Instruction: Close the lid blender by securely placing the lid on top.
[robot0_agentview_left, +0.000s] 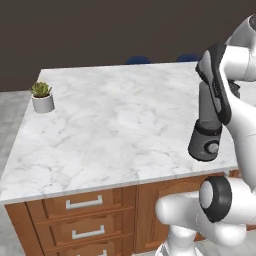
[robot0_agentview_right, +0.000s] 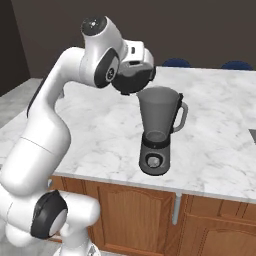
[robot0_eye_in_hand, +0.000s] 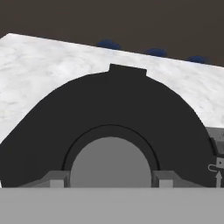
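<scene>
My end effector (robot0_eye_in_hand: 109, 180) is clamped on the lid (robot0_eye_in_hand: 118, 113): in the hand view both fingertips (robot0_eye_in_hand: 56, 179) sit against either side of its grey centre cap (robot0_eye_in_hand: 110, 162), with the black disc spreading out around them and its small tab (robot0_eye_in_hand: 127, 70) pointing away toward the far edge of the worktop (robot0_eye_in_hand: 39, 65).

In the right base view I'm holding the lid (robot0_agentview_right: 134, 80) up in the air, tilted, just beside and slightly above the left rim of the blender (robot0_agentview_right: 158, 131) jar. Can't tell if lid and rim are touching; it isn't seated on the mouth, which shows open.

Blender stands upright near the front edge of the marble worktop (robot0_agentview_right: 220, 145), translucent grey jar on a dark cylindrical base, round knob (robot0_agentview_right: 153, 161) facing front, handle (robot0_agentview_right: 182, 116) on the right side. In the left base view my arm covers most of the jar; the base (robot0_agentview_left: 205, 142) and knob show below it near the front edge of the worktop (robot0_agentview_left: 110, 125), at the right of the picture.

A small potted succulent (robot0_agentview_left: 42, 97) sits at the worktop's left edge, well apart from the blender. Wooden drawers (robot0_agentview_left: 82, 220) with metal handles under the worktop. Blue chair tops (robot0_agentview_right: 175, 62) show behind the far edge.
</scene>
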